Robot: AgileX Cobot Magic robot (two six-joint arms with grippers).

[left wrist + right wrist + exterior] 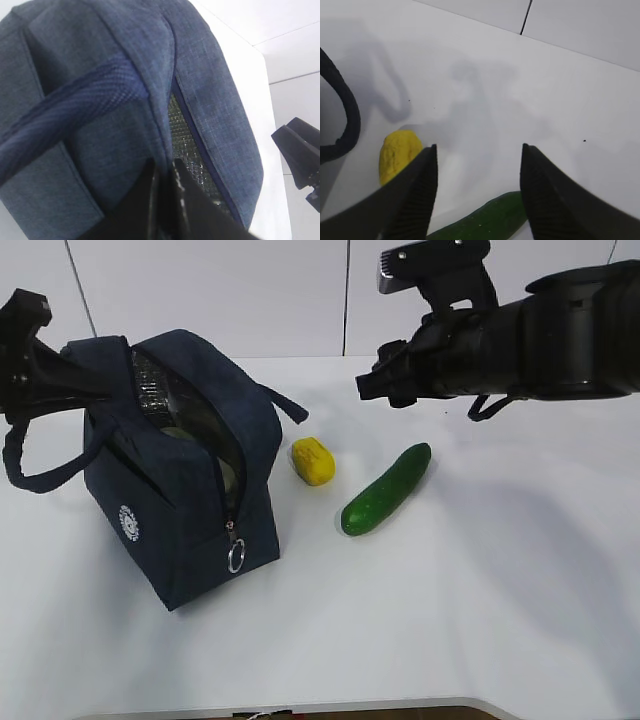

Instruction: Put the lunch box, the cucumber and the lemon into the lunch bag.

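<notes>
Nearest to us stands the lunch bag (185, 470), its zipper ring (235, 556) hanging at the front corner and its top gaping so the silver lining shows; a pale shape inside is probably the lunch box (185, 434), though we cannot be sure of it. A little farther back and to the right, on the white table (480, 590), the cucumber (386, 489) lies with its long axis running from near-left to far-right, and the lemon (313, 461) sits just beside it, between the cucumber and the bag, apart from both. Farther still we see our right gripper (372, 383), jaws spread and empty, hovering above the table behind the two pieces; in its wrist view the lemon (397, 154) shows beside the left finger and the cucumber (485, 222) slants across below, so both lie just ahead of and beneath it. We judge this arm clearly the nearer one for either piece, and a cucumber grasp wants the jaws set across that slanted axis. At the far left, our left gripper (70, 380) is pressed together on the bag's rim, holding the mouth open.
</notes>
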